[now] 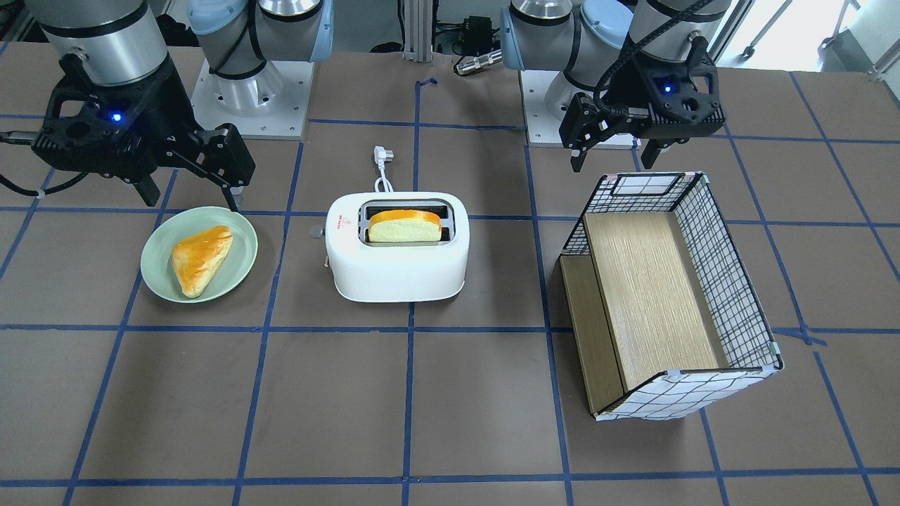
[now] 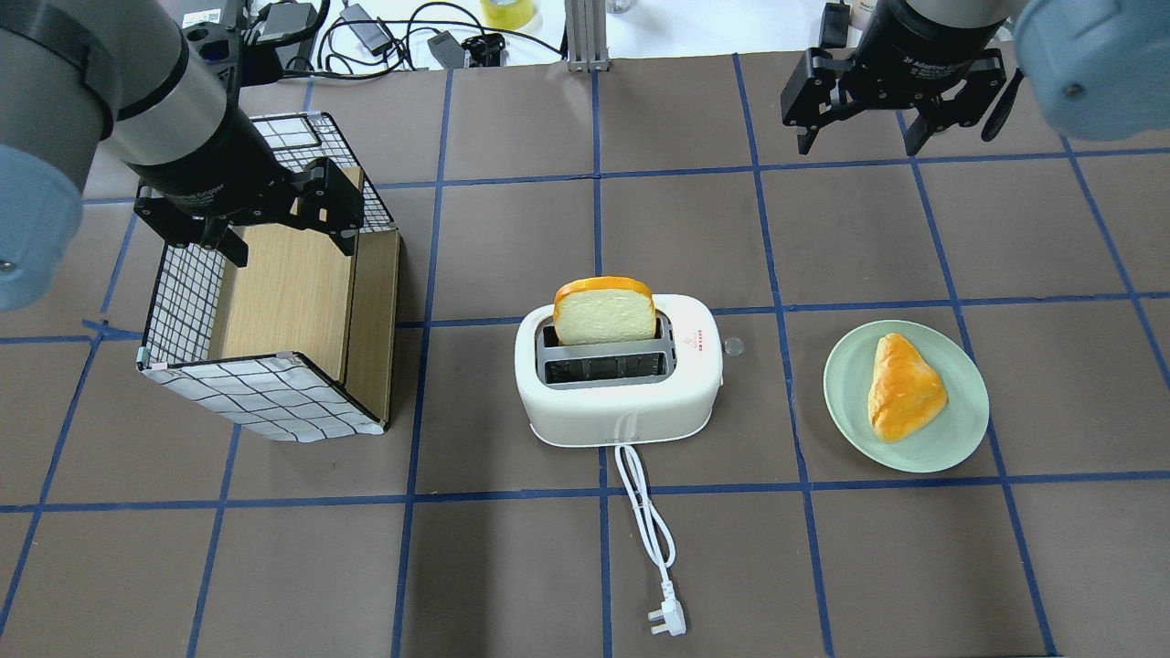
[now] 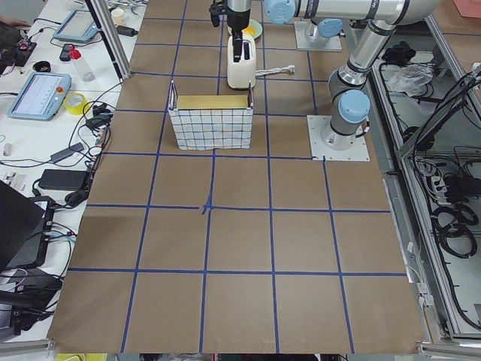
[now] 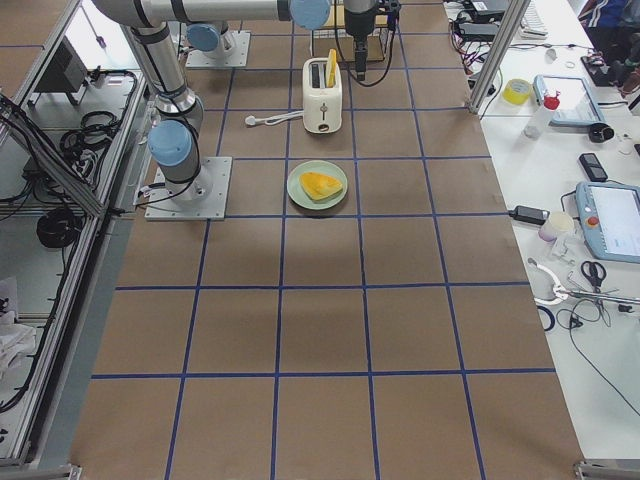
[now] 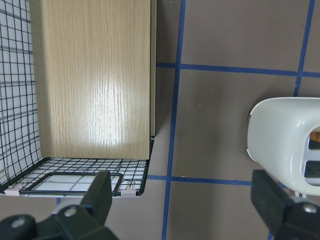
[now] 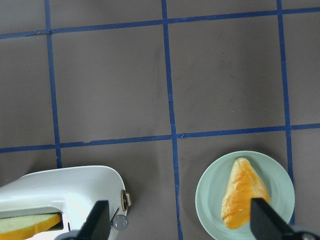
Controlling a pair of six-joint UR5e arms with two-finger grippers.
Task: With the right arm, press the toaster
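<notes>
Evidently the approach is the step in hand: the right end effector (image 2: pixel 859 137) hovers with fingers spread and empty, well apart from the toaster (image 2: pixel 622 407), which sits at the middle of the counter (image 2: pixel 512 567) with a bread slice (image 2: pixel 604 315) standing tall in one slot. Next it likely must swing over the small lever (image 2: pixel 732 345) on the end facing the plate (image 2: pixel 960 439) and push straight down.
</notes>
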